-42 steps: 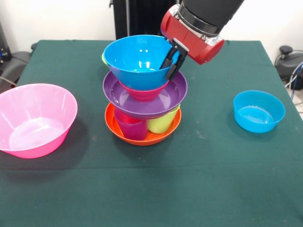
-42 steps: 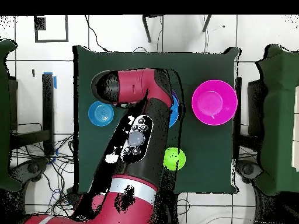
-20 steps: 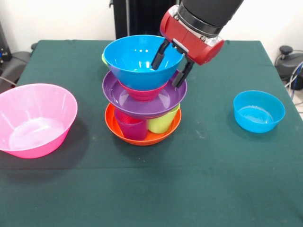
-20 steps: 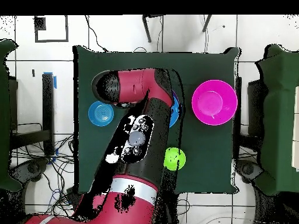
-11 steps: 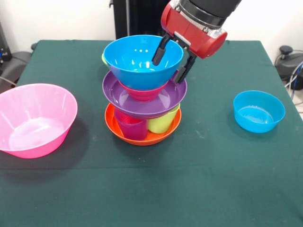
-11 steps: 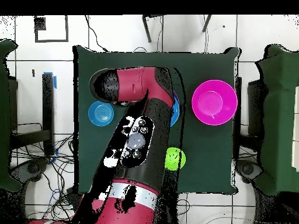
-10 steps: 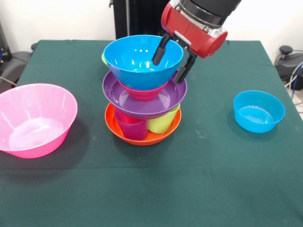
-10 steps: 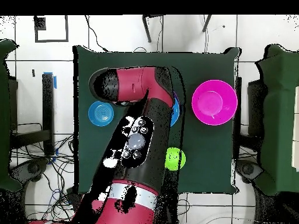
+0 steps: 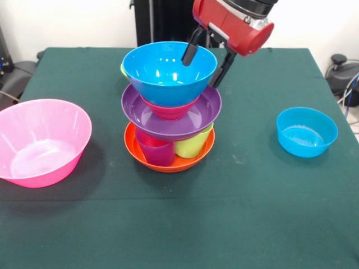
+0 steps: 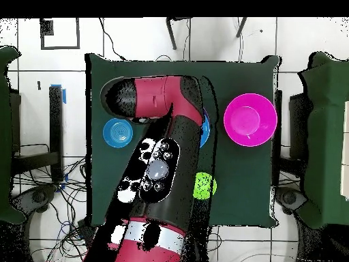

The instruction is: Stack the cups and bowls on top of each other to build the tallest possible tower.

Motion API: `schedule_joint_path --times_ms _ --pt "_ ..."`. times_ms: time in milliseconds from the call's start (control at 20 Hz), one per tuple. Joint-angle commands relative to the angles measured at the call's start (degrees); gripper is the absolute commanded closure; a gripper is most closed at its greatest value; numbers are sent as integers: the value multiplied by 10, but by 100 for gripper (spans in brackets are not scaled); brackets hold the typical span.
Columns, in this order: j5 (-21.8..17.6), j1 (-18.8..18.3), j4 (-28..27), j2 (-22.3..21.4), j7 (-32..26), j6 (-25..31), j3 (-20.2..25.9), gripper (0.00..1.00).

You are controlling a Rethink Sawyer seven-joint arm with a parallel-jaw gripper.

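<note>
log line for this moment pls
gripper: open, above blue bowl's rim | blue bowl: released atop tower | loose: pink bowl, light blue bowl

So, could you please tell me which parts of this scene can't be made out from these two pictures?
- Overhead view: the tower is almost wholly covered by the arm; only a blue sliver shows.
- Front view: the red bowl sits mostly inside the purple bowl, under the blue bowl.
- Front view: a green thing behind the tower, only an edge visible.
- Overhead view: the gripper is under the arm.
</note>
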Motion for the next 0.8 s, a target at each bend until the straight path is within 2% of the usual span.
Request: schedule_joint_path --times_ms 50,500,800 --pt "-18 4 -24 1 -80 70 70 0" --pt "-1 4 -41 0 -67 98 80 0" --pt "19 12 -71 23 -23 105 88 0"
